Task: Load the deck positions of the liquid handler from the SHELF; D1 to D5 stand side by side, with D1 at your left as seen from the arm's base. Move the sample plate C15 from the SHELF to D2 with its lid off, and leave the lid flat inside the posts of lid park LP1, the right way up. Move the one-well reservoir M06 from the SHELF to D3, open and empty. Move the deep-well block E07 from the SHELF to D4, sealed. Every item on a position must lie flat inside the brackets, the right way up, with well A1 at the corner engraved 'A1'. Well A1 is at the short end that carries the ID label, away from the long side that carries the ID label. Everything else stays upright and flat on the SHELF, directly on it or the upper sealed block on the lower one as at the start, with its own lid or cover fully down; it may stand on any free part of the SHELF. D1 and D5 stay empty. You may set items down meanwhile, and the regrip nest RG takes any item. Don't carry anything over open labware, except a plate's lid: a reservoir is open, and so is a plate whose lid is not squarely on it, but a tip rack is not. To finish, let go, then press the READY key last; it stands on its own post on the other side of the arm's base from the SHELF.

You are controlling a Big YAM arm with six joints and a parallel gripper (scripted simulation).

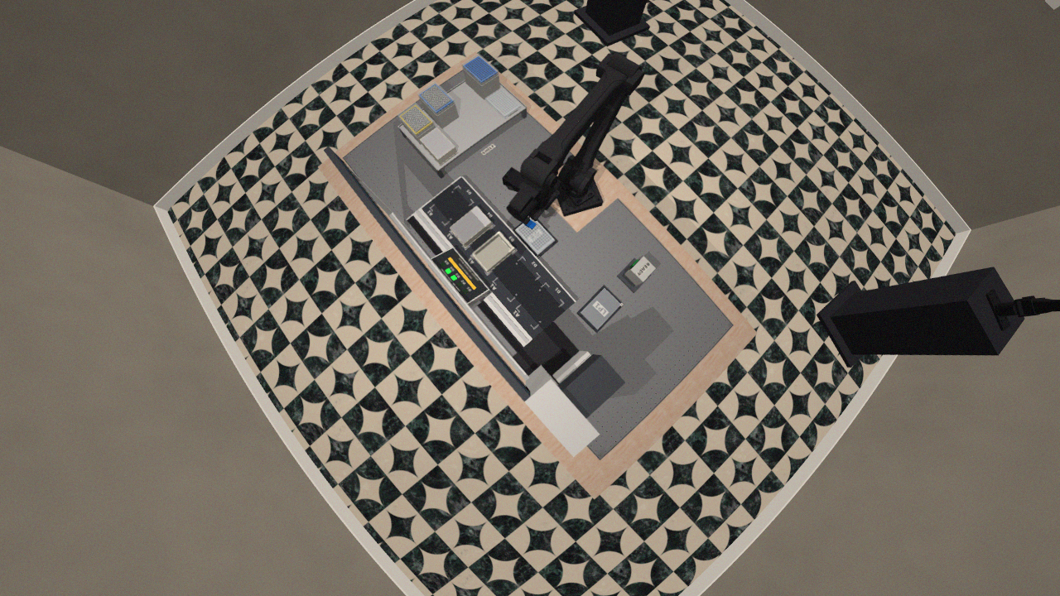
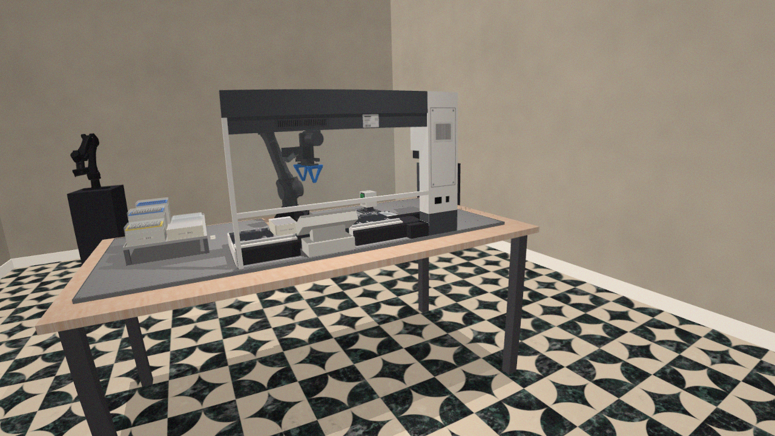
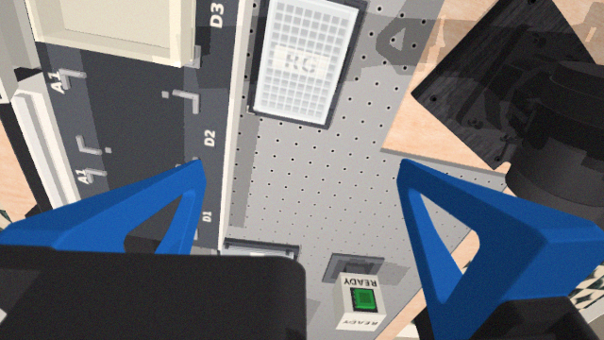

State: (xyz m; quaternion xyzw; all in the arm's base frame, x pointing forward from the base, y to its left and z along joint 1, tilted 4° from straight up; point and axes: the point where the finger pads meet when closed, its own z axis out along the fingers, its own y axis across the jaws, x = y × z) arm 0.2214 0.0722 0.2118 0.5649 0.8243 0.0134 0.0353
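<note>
Two blue fingers of your hand [image 3: 297, 189] stand wide apart with nothing between them. In the wrist view the hand hangs over the perforated grey worktop [image 3: 330, 179], between the deck rail and the arm's base [image 3: 543, 142]. In the exterior view the hand [image 2: 307, 172] sits high above the deck, under the liquid handler's dark top beam [image 2: 325, 108].

One clear gridded plate [image 3: 304, 61] lies in the regrip nest RG, ahead of the hand in the wrist view; from the top it shows just beside the fingertips [image 1: 535, 237]. You cannot tell from these views whether it is C15 or only a lid.

D3 holds a cream open reservoir [image 3: 118, 28], seen from the top at [image 1: 492, 252]. Next to it, a pale block [image 1: 469, 226] sits on the neighbouring position toward the SHELF [image 1: 474, 122]. D2 [image 3: 142, 127] shows bare dark deck with its A1 brackets. D1 is partly hidden behind the left finger.

On the SHELF you see tip racks with blue [image 1: 480, 70] and yellow [image 1: 416, 118] trim, plus pale items [image 1: 438, 146] beside them.

READY key [image 3: 364, 299] sits on its post just below the hand in the wrist view, green button up. Lid park LP1 [image 1: 600, 310] stands well apart, nothing visible on its grey pad.
</note>
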